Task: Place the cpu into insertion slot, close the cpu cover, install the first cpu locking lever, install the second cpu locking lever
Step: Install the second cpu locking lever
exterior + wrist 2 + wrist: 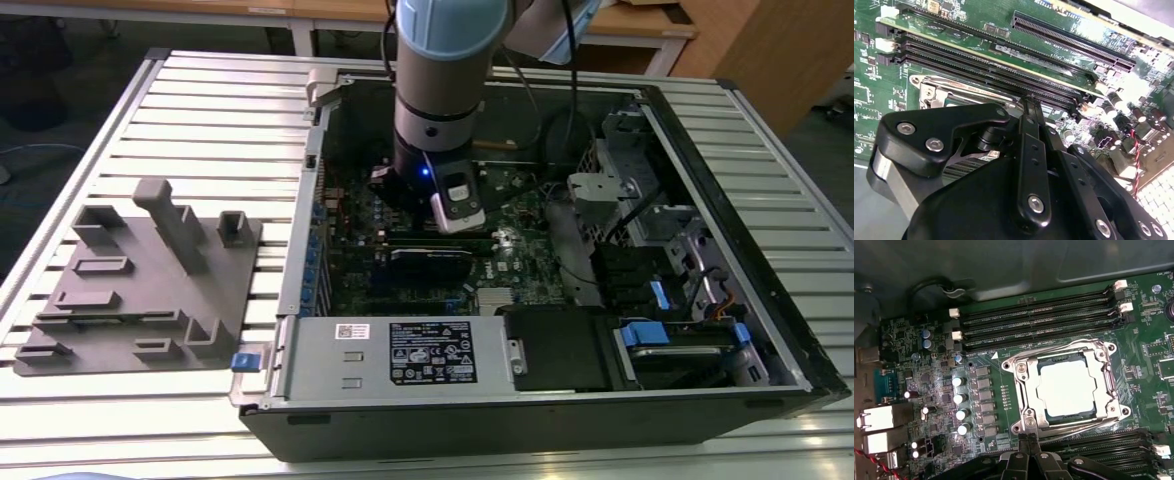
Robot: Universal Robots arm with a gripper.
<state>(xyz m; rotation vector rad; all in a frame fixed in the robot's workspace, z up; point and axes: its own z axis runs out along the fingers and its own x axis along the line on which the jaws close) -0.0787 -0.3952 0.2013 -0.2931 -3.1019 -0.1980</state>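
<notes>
In the first wrist view the cpu (1066, 387) lies in its socket, its pale silver top showing through the square opening of the cpu cover (1025, 382). The cover lies flat on it. One thin wire lever (1054, 348) runs along the socket's side by the memory slots, another (1089, 424) along the opposite side. My gripper (1027, 439) is shut, its black fingertips together right at the socket corner where a lever's end sits. Its fingertips (1029, 102) meet at the socket's edge in the second wrist view. In the exterior view the gripper (461, 222) hangs low inside the case (747, 330).
Memory slots (1039, 315) run beside the socket, and upright capacitors (959, 400) stand close by. A power supply (400, 350) and drive cage (627, 180) crowd the case. A grey fixture plate (147, 280) lies on the slatted table at the exterior view's left.
</notes>
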